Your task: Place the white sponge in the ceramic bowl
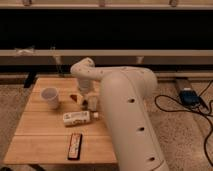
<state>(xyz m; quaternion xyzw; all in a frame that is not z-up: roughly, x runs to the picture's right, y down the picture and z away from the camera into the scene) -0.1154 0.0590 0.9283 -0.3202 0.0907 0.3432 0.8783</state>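
Observation:
A long, narrow object shows only as a small orange-red sliver on the wooden table, just left of my wrist; the arm hides the rest. My gripper hangs low over the table at the narrow object's right side, pointing down. A small pale shape right at the gripper may be the white sponge; I cannot tell it apart from the gripper's own parts. My big white arm covers the table's right half.
A white cup stands left of the narrow object. A white labelled bottle lies on its side in front of the gripper. A black remote lies near the front edge. Cables and a blue box lie on the floor at right.

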